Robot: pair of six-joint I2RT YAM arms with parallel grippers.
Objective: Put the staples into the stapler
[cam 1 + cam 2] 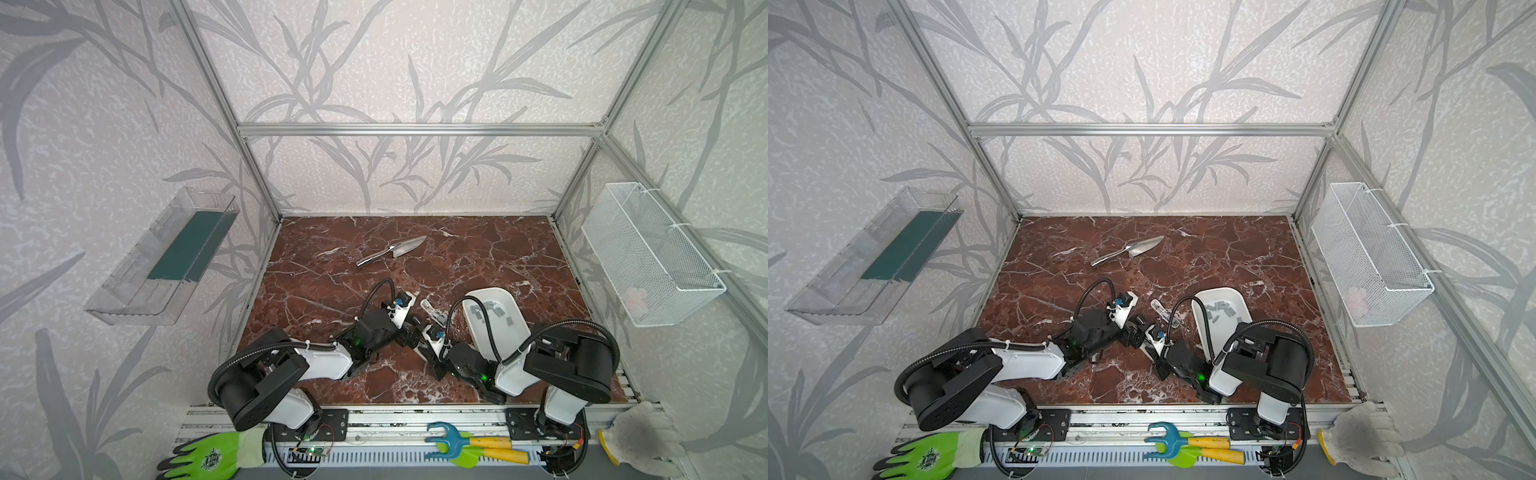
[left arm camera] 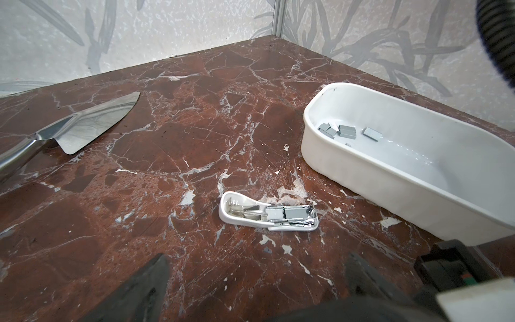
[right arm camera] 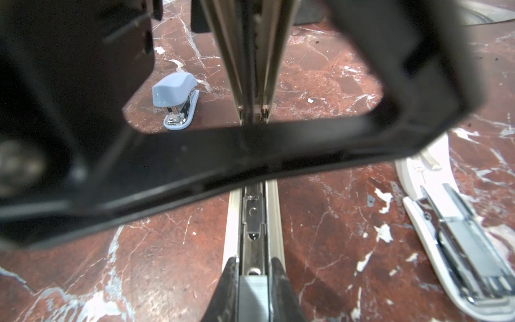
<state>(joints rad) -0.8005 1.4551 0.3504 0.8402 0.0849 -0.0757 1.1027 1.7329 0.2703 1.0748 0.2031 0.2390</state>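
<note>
The right gripper [image 3: 254, 264] is clamping a grey staple strip [image 3: 253, 295] between its two black fingers [image 3: 228, 287], and the strip is filling the gap from side to side. In the right wrist view the strip is lying in line with the open magazine channel of the stapler [image 3: 252, 214], at the channel's near end. Whether it is resting in the channel or hanging just above it I cannot tell. A blurred black part [image 3: 250, 156], close to the camera, is crossing the view over the channel. The left gripper [image 2: 256, 290] is holding its jaws wide apart with nothing between them. A small white stapler [image 2: 269, 213] is lying opened flat on the marble table [image 2: 167, 125] ahead of those fingers and apart from them, with a grey strip showing in its magazine. The other staples [image 2: 338, 131] are lying loose at one end of the white tub [image 2: 315, 150], near the white stapler. A blue stapler [image 3: 175, 100] is sitting closed beyond the black part, and a steel trowel [image 1: 392, 250] is lying towards the back of the table in both top views.
</note>
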